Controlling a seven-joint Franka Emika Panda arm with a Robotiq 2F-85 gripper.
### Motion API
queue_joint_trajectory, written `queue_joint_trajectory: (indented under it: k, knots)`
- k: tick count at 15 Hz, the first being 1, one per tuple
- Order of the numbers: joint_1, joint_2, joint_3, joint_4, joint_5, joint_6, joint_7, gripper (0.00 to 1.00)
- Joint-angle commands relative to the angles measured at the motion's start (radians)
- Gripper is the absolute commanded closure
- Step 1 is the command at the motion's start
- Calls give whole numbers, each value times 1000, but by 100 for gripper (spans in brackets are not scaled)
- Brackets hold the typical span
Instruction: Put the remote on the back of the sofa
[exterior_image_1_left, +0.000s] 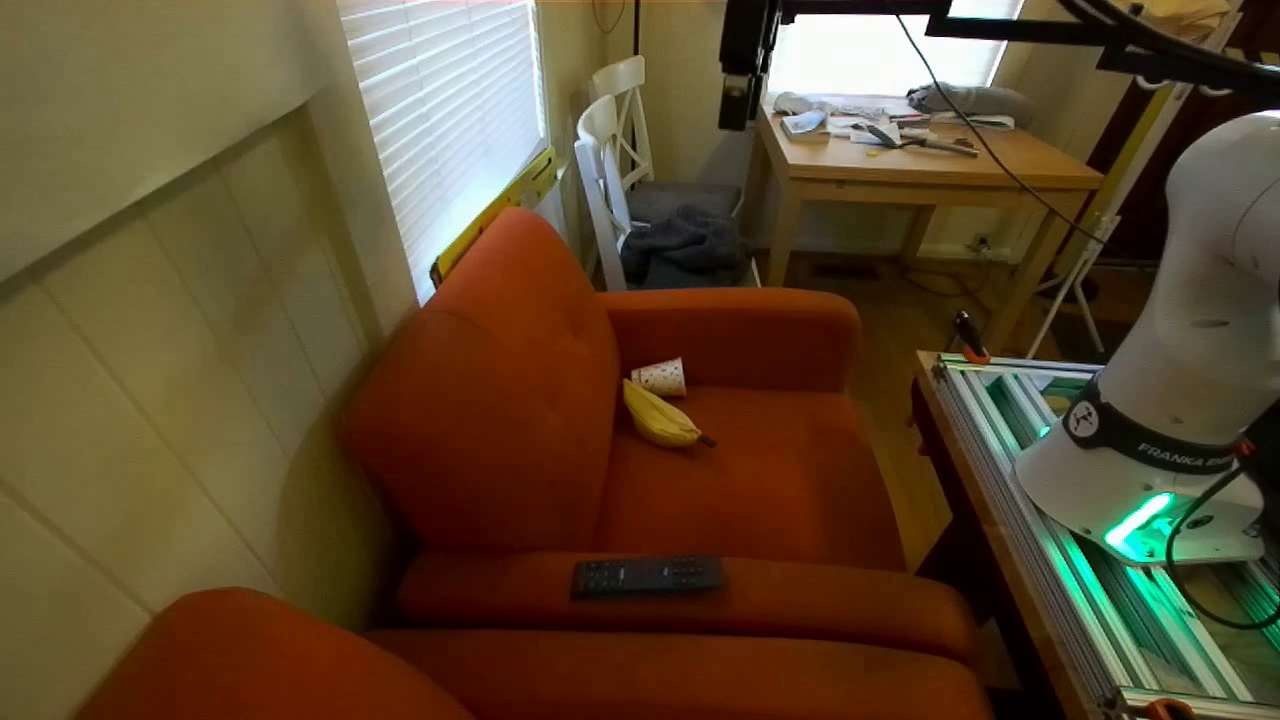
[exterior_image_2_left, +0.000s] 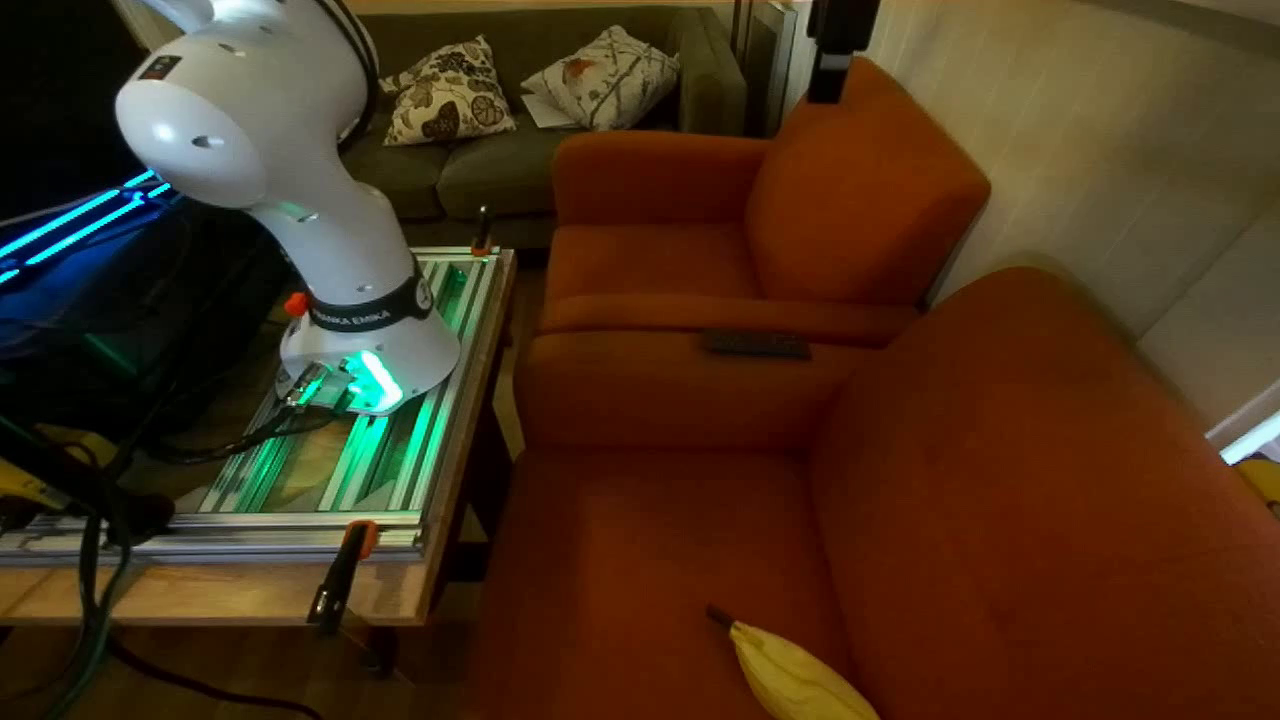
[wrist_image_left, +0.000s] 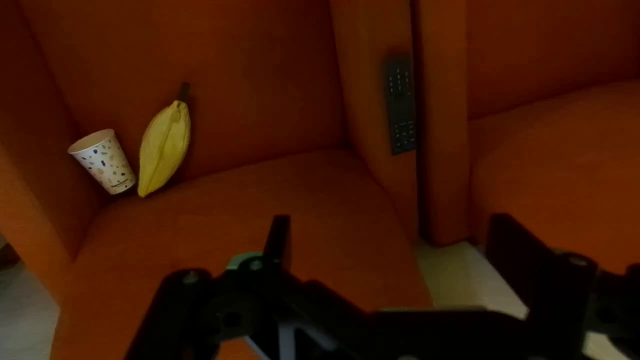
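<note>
The dark remote (exterior_image_1_left: 648, 577) lies flat on the orange armrest between the two seats; it also shows in an exterior view (exterior_image_2_left: 757, 345) and at the upper right of the wrist view (wrist_image_left: 401, 107). The back of the sofa (exterior_image_1_left: 510, 400) is the orange-red padded upright, also in an exterior view (exterior_image_2_left: 1010, 480), and fills the lower middle of the wrist view (wrist_image_left: 300, 200). My gripper (wrist_image_left: 391, 220) is open, its fingers wide apart with nothing between them. In both exterior views only its dark lower part hangs in at the top edge (exterior_image_1_left: 740, 100) (exterior_image_2_left: 830, 80), high above the sofa.
A yellow banana (exterior_image_1_left: 662, 418) and a speckled paper cup (exterior_image_1_left: 660, 377) lie on the seat by the backrest. A second orange seat (exterior_image_2_left: 650, 262) adjoins the armrest. A wall and window blinds (exterior_image_1_left: 450, 110) stand behind the sofa. The robot's table (exterior_image_1_left: 985, 520) faces the seat.
</note>
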Motion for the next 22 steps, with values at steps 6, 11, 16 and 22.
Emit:
queue_joint_trajectory:
  k: [6, 11, 16, 22]
  knots:
    - [65, 87, 90, -30, 13, 15, -41, 0]
    - [64, 97, 94, -30, 13, 17, -41, 0]
    - [86, 156, 133, -45, 28, 85, 15, 0]
    - [131, 235, 174, -113, 135, 316, -12, 0]
